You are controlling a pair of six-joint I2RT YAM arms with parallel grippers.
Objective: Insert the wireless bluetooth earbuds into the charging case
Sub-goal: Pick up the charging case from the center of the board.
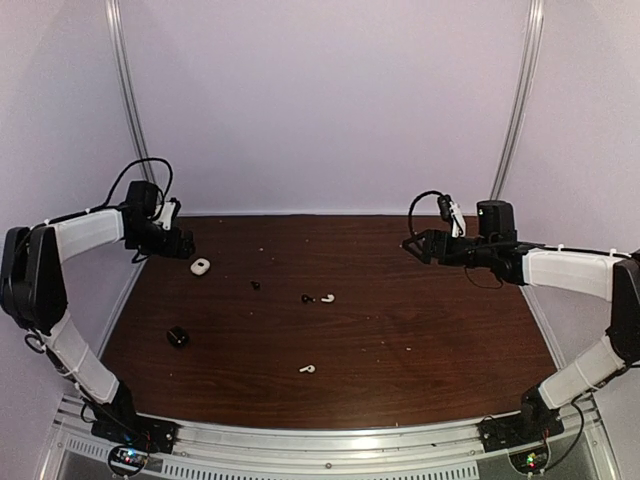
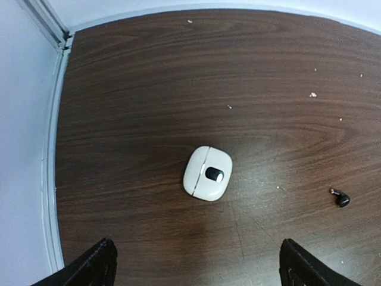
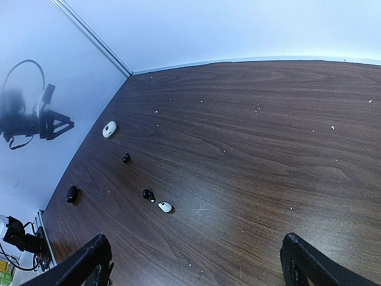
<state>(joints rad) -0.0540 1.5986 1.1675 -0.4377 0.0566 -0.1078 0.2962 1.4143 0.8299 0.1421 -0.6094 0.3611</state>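
Observation:
A white charging case (image 1: 200,266) lies at the far left of the table, its lid seam and a black oval patch facing up in the left wrist view (image 2: 207,173). A black case (image 1: 177,337) lies nearer. Two black earbuds (image 1: 255,285) (image 1: 305,298) and one white earbud (image 1: 327,297) lie mid-table; a second white earbud (image 1: 307,369) lies nearer the front. My left gripper (image 1: 182,244) hovers open above the white case, its fingertips (image 2: 89,268) wide apart. My right gripper (image 1: 412,247) is open and empty, raised at the far right.
The right wrist view shows the white case (image 3: 109,128), the black case (image 3: 71,193), two black earbuds (image 3: 125,158) (image 3: 147,194) and a white earbud (image 3: 165,207). White walls close the table's back and sides. Small crumbs dot the wood.

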